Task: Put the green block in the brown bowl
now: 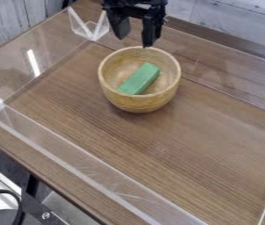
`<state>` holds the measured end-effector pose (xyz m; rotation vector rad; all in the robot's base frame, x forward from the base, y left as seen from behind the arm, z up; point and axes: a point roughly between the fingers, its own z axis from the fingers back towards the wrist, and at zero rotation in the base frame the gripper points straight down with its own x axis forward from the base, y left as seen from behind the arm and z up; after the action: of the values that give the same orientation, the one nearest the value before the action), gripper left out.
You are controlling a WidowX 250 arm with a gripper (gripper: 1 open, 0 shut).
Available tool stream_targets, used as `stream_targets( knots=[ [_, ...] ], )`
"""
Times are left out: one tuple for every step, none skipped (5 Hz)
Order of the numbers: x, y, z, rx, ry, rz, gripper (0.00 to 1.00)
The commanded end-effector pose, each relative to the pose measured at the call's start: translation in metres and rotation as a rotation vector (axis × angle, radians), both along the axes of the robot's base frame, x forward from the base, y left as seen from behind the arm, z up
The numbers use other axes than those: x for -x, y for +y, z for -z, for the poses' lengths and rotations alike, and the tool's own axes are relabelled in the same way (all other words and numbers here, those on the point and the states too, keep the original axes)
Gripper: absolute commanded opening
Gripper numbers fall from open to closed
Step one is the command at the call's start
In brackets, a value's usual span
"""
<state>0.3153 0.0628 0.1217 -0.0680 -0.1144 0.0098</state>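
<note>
Lying inside the brown bowl (139, 97), the green block (139, 79) rests free, long axis running diagonally toward the upper right. Directly above hangs the gripper (138, 26), jaws spread and empty, so the task looks complete.

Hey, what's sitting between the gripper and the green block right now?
Nothing. In the camera view the open gripper hangs above the far rim of the brown bowl, and only empty air separates it from the green block lying inside.
</note>
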Motion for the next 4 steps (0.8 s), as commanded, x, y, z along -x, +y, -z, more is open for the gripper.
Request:
stream_targets(
  knots=[
    [-0.005,0.001,-0.01,-0.023,-0.047,0.001,1.0],
    [-0.006,0.003,-0.001,-0.029,-0.027,-0.005,1.0],
    [-0.004,0.003,0.01,-0.03,-0.009,-0.004,1.0],
    [-0.004,0.004,0.018,-0.033,0.002,-0.004,1.0]
  ],
)
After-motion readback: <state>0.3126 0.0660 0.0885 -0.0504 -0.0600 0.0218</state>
